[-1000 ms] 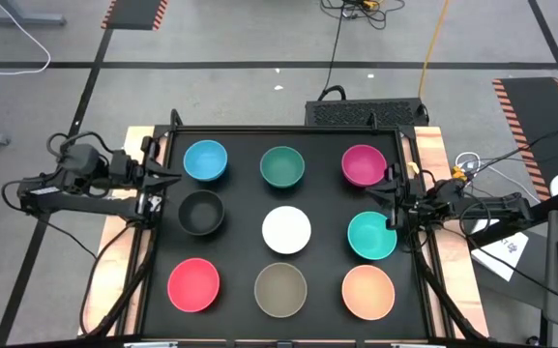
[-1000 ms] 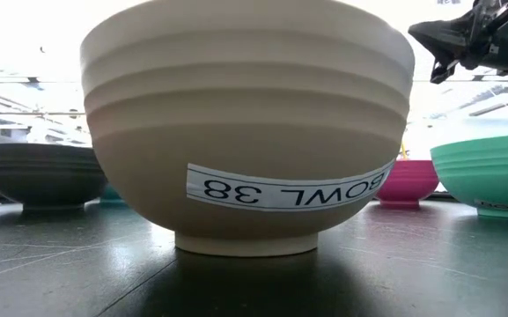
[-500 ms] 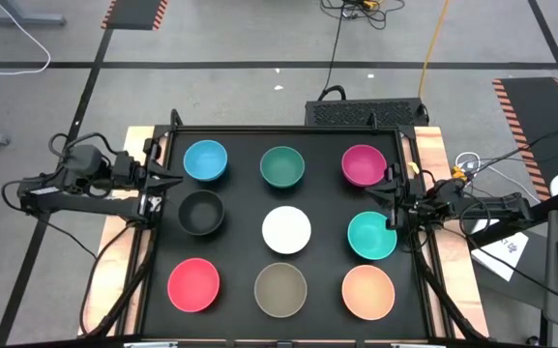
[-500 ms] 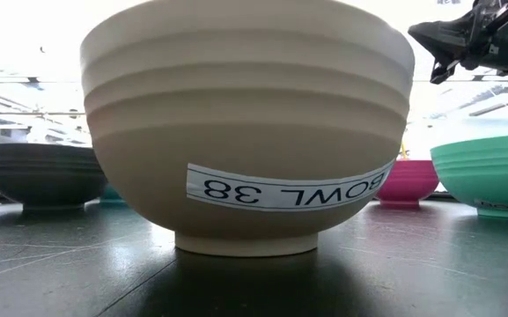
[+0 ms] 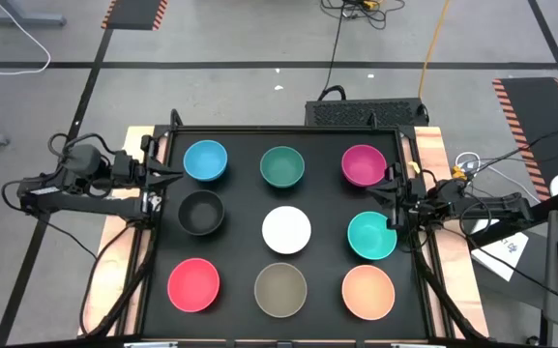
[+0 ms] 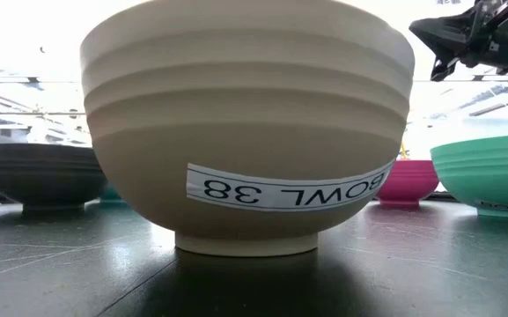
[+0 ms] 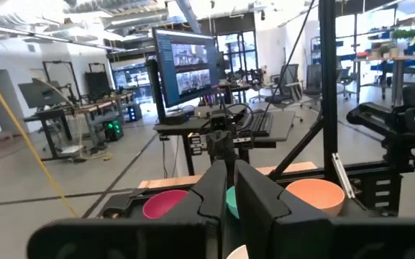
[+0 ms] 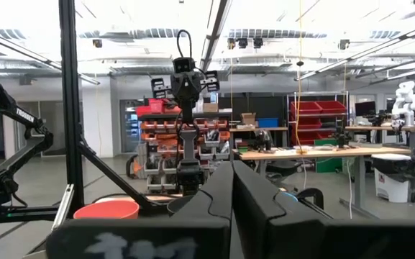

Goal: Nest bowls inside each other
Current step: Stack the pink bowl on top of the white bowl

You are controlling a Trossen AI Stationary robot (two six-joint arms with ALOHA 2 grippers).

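On table point(image 5: 162, 242), nine bowls point(image 5: 286, 230) sit apart, unnested

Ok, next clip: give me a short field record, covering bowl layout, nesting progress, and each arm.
layout: nine bowls in a three-by-three grid on the black table
back row: light blue bowl, dark green bowl, magenta bowl
nesting: none stacked yet
left gripper: at the table's left edge, fingers shut, empty
right gripper: at the right edge, fingers shut, empty

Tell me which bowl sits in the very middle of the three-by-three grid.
The small round white plastic bowl: it alone has another bowl on every side, with the dark green bowl behind it and the olive-grey bowl in front.
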